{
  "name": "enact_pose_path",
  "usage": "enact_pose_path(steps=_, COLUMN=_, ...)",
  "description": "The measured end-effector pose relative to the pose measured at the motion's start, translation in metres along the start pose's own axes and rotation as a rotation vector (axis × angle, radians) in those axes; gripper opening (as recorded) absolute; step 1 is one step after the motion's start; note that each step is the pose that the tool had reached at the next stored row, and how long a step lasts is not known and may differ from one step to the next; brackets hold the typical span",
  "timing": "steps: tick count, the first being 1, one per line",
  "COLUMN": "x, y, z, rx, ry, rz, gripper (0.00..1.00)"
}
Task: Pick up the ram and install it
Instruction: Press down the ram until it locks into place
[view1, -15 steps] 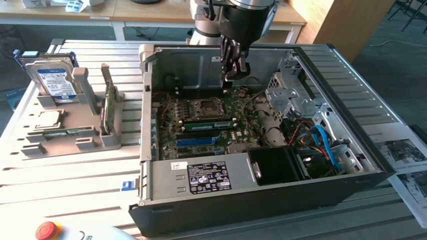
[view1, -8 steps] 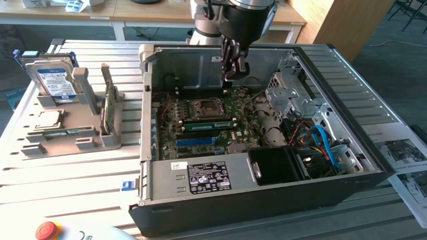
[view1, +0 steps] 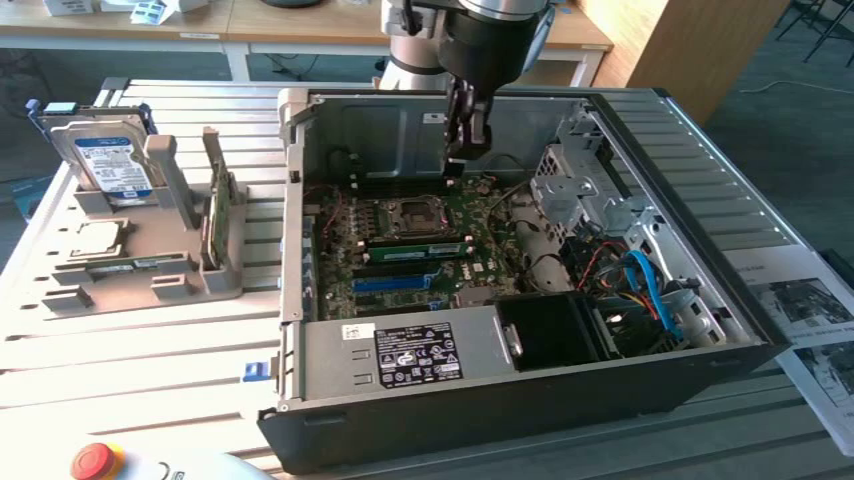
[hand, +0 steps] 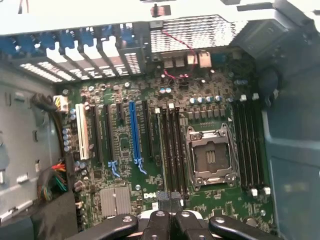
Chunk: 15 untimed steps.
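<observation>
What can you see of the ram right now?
The ram is a thin, narrow green board stick. It stands on its long edge in a slot of the motherboard, between the CPU socket and the blue slot, inside the open case. It looks seated and level; the latches are too small to judge. The end effector is shut, above the board, and is not holding it.

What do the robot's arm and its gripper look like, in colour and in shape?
The arm is a thick round tube, dark grey to black with a silvery metal band. The gripper is slim and black. In the wrist view its black linkage bars carry round silver bolts.
</observation>
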<state>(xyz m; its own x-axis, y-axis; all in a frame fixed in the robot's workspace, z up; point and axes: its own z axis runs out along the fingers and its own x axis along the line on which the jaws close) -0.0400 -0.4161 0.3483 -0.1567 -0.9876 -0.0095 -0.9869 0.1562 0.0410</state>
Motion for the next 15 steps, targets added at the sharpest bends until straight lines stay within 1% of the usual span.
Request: enact_pose_path(steps=15, x=0.0000, y=-0.0002, z=0.0036, rx=0.0023, ry=-0.0098, rz=0.239, gripper=0.11)
